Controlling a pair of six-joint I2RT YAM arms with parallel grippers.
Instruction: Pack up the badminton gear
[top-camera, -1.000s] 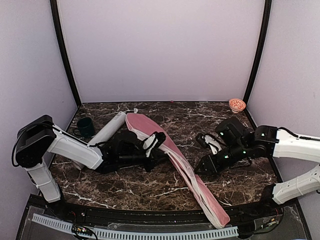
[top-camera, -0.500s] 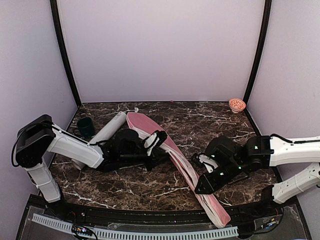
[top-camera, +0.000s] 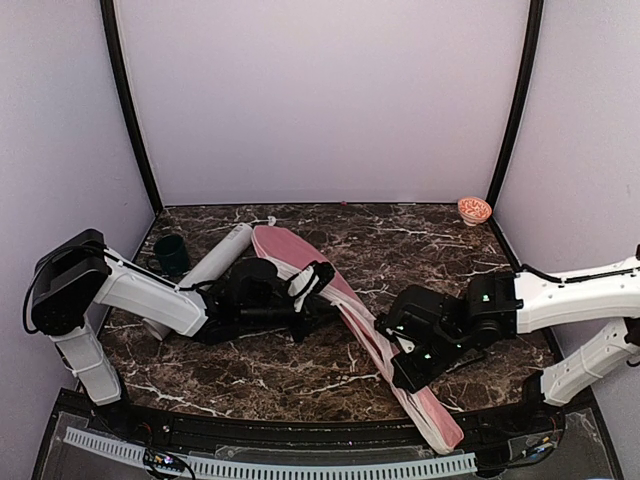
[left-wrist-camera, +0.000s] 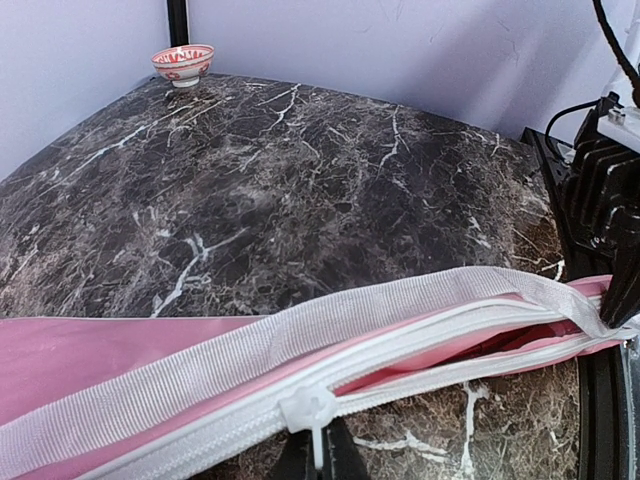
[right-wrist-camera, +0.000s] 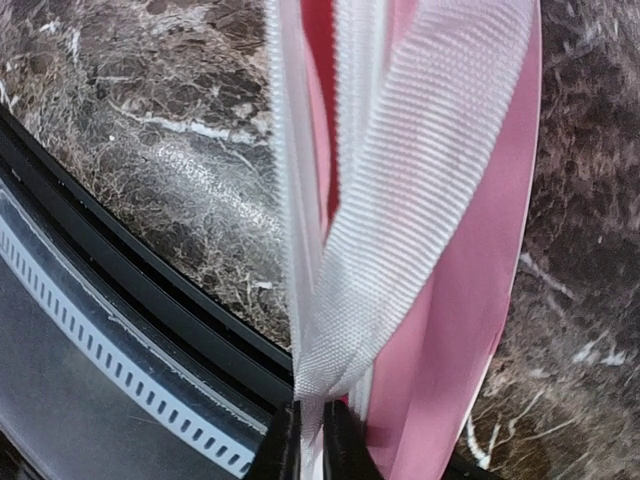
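The large pink racket cover (top-camera: 300, 255) lies diagonally across the marble table, its narrow end over the front edge. Its white zipper is partly open towards that end. My left gripper (top-camera: 322, 275) is shut on the white zipper pull (left-wrist-camera: 316, 440) at the cover's edge; its fingertips show at the bottom of the left wrist view (left-wrist-camera: 318, 462). My right gripper (top-camera: 395, 350) is shut on the cover's white woven strap (right-wrist-camera: 400, 200), pinched between its dark fingers (right-wrist-camera: 282, 445). A long pale grey tube (top-camera: 215, 262) lies behind the left arm.
A dark green cup (top-camera: 170, 253) stands at the far left beside the tube. A small orange-patterned bowl (top-camera: 474, 209) sits in the back right corner, also seen in the left wrist view (left-wrist-camera: 183, 62). The black front rail (right-wrist-camera: 150, 300) runs just under the right gripper.
The right arm has moved forward and down to the cover's narrow end, and its jaws have closed on the white strap. The left arm has stayed still on the zipper pull.
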